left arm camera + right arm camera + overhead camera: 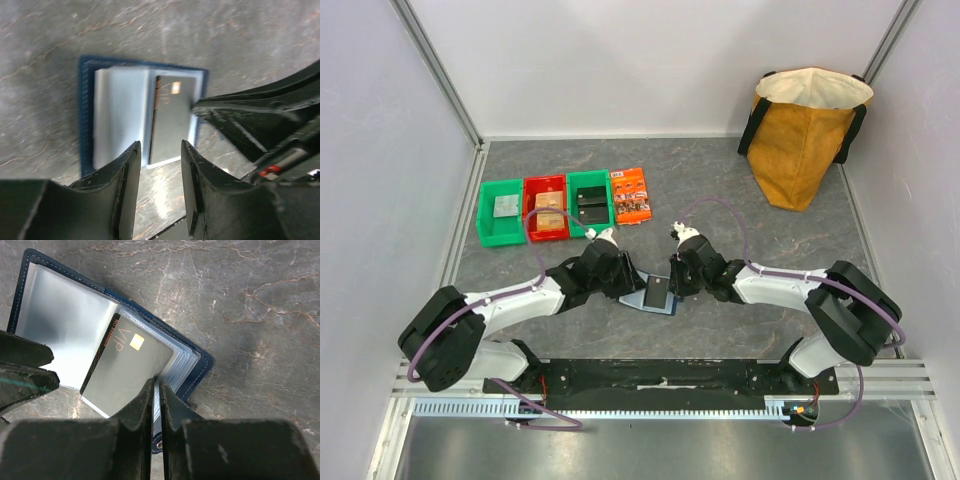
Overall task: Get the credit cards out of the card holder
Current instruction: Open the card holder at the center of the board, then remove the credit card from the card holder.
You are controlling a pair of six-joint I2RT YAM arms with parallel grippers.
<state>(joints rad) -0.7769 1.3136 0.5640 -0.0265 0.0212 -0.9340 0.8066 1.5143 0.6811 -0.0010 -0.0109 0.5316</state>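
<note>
Across the grey, marbled desk [740, 190] we see plain white walls on three sides, with metal posts running up the back corners. At the far right a tan cloth bag [805, 135] with dark straps stands upright and open; what it holds we cannot tell.

Along the far left three small bins sit side by side in a row. One green bin [501, 212] holds a flat grey square, the red bin [546, 208] holds something tan, and a second green bin [590, 204] holds something dark. Just beside that last bin an orange packet [630, 195] lies flat on the desk.

Nearer the arms, the card holder [658, 295] lies spread open between both pincers, its pale clear sleeves facing up. A dark card [127, 372] marked VIP, with a small gold chip, lies on the sleeves.

Our left pincer [160, 150] is open, one finger to each side of the card's near edge. Our right pincer [156, 390] is pinched almost shut at the card's edge. A sliver of pale sleeve shows between its fingers, and we cannot tell whether it grips the card or the sleeve.
</note>
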